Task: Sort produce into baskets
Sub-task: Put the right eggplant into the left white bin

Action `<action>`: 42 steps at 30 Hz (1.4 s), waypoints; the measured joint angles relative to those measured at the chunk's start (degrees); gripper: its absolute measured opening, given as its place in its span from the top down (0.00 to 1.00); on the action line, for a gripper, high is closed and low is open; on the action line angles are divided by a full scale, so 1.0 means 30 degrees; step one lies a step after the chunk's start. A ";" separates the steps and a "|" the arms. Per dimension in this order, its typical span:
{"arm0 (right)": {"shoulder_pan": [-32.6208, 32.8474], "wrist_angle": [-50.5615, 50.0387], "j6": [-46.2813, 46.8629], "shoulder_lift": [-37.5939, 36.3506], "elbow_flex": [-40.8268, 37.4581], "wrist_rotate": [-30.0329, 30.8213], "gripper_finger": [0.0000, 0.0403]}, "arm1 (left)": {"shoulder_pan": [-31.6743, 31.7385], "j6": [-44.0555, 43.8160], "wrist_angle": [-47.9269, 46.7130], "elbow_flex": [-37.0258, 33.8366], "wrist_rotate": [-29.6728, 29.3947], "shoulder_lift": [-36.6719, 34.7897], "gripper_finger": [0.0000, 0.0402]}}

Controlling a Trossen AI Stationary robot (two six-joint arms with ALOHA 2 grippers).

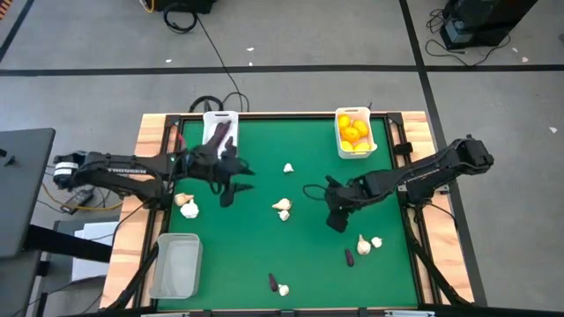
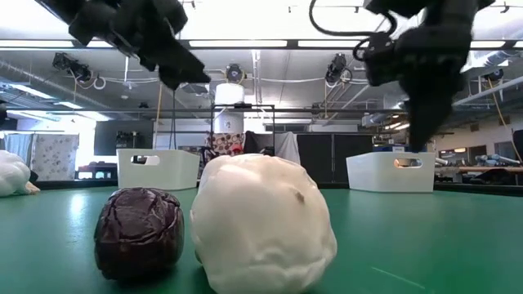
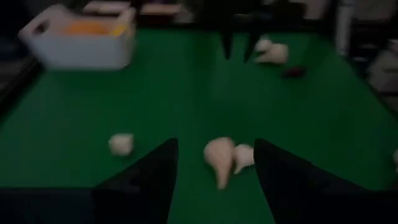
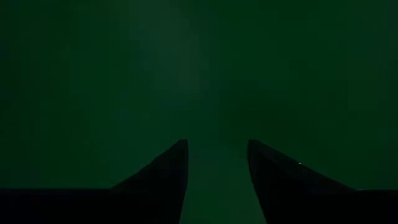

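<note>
My left gripper (image 1: 233,183) is open and empty above the table's left half, near the white basket (image 1: 220,129) that holds dark eggplants. Its wrist view (image 3: 214,155) looks past its fingers at a pair of garlic bulbs (image 3: 222,159) lying on the cloth farther off. My right gripper (image 1: 337,218) is open and empty, pointing down over bare green cloth (image 4: 217,93) right of centre. The far-right white basket (image 1: 354,132) holds yellow and orange citrus. A clear basket (image 1: 176,264) stands at the near left. Garlic (image 1: 282,208) and a small eggplant (image 1: 349,257) lie loose on the table.
More garlic lies at the left (image 1: 186,205), far centre (image 1: 288,167) and right (image 1: 368,243). An eggplant (image 2: 139,233) and a garlic bulb (image 2: 265,224) lie by the near edge, close to the low camera. Black rails border the green cloth (image 1: 264,246).
</note>
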 joint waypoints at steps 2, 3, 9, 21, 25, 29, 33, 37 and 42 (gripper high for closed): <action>0.0708 -0.0147 0.1794 0.0003 0.0073 -0.1063 0.56 | -0.0971 0.0334 0.1493 0.0024 -0.0022 0.0551 0.46; 0.1060 -0.0118 0.2667 0.0003 0.0073 -0.1637 0.56 | -0.1326 0.0511 0.1940 0.0058 -0.0044 0.0764 0.46; 0.4012 -0.0280 0.8393 0.0383 0.0073 -0.2109 0.56 | -0.2987 0.0432 0.3249 0.0007 -0.0050 0.2362 0.46; 0.7704 0.1888 1.6195 0.2214 0.0065 -0.2482 0.56 | -0.5639 0.0177 0.8350 0.0000 -0.0057 0.7187 0.46; 0.8213 0.2766 1.7328 0.3292 0.0073 -0.2675 0.57 | -0.5876 0.0787 1.0199 0.0000 -0.0057 0.8636 0.46; 0.8472 0.2764 1.7931 0.4110 0.0065 -0.2669 0.58 | -0.5868 0.0914 1.1307 0.0007 -0.0062 0.9614 0.46; 0.8551 0.2904 1.7975 0.4361 0.0065 -0.2359 0.61 | -0.5861 0.0946 1.1816 0.0007 -0.0066 1.0064 0.46; 0.8548 0.3104 1.7357 0.4049 0.0065 -0.1438 0.72 | -0.5847 0.0990 1.1992 0.0007 -0.0208 1.0080 0.46; 0.8151 0.4195 1.5250 0.3981 0.0065 0.0509 0.93 | -0.5847 0.0495 1.2105 0.0007 -0.0940 1.0087 0.46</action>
